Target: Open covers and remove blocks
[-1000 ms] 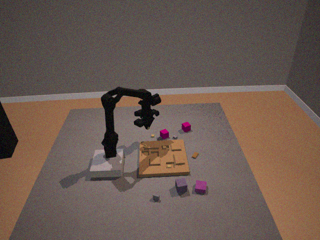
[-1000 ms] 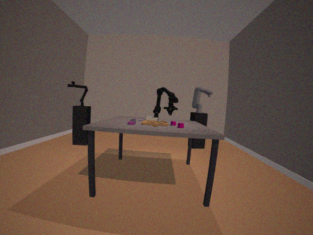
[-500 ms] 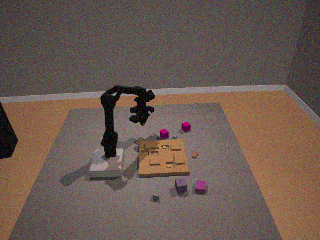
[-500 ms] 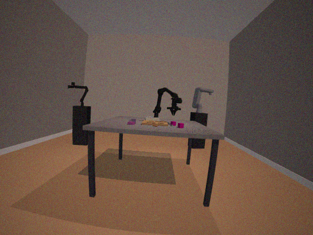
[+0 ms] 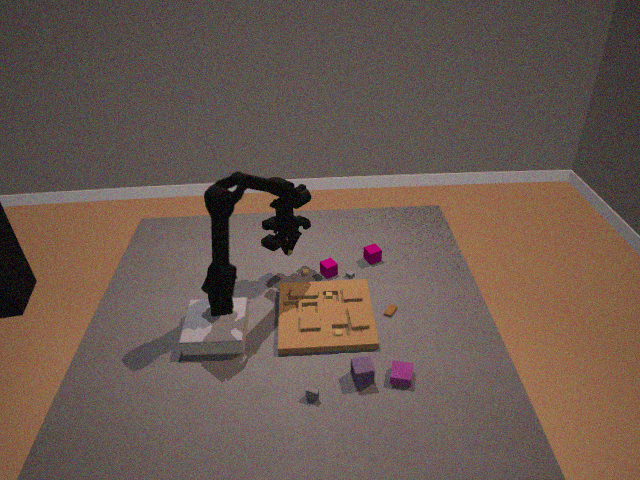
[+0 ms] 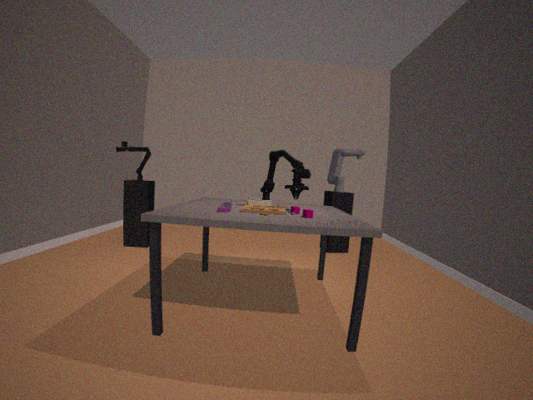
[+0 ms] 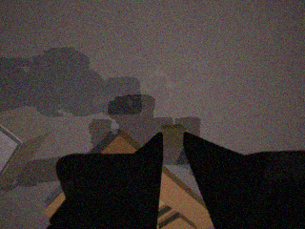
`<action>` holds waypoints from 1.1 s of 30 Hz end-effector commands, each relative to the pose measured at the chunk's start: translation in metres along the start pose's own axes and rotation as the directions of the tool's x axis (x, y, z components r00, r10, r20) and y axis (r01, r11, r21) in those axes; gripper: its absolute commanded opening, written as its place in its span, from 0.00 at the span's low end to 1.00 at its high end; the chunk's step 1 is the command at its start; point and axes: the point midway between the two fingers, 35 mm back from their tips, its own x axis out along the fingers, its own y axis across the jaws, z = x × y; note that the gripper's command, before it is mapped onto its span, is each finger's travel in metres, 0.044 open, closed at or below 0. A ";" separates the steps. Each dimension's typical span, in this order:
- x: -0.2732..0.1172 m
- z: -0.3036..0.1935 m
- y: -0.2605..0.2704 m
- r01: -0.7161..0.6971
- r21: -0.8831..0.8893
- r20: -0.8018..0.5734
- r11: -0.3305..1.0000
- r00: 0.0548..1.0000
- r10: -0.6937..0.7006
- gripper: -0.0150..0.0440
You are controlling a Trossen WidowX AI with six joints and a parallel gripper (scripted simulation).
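Observation:
My gripper (image 5: 289, 251) (image 6: 296, 197) (image 7: 172, 136) is shut on a small tan block (image 7: 172, 135), high above the table behind the back left of the wooden puzzle board (image 5: 287, 338) (image 6: 263, 210) (image 7: 119, 144). The board carries several wooden covers, one at its front left (image 5: 310, 323). One pale block (image 5: 328, 295) shows in an uncovered well at the back, another pale block (image 5: 338, 332) near the front. A small tan block (image 5: 305, 271) rests on the table behind the board. The covers' exact positions are too small to tell.
Two magenta cubes (image 5: 328, 268) (image 5: 372, 253) stand behind the board, with a small grey piece (image 5: 349, 274) between. An orange piece (image 5: 390, 310) lies right of the board. A purple block (image 5: 362, 370), a pink block (image 5: 401, 373) and a grey piece (image 5: 312, 395) are in front.

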 end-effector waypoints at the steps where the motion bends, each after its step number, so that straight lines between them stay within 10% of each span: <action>1: 0.009 0.000 0.003 -0.013 0.004 0.002 1.000 1.000 0.013 0.39; 33: 0.062 0.001 0.004 -0.014 0.004 0.002 1.000 1.000 0.014 0.39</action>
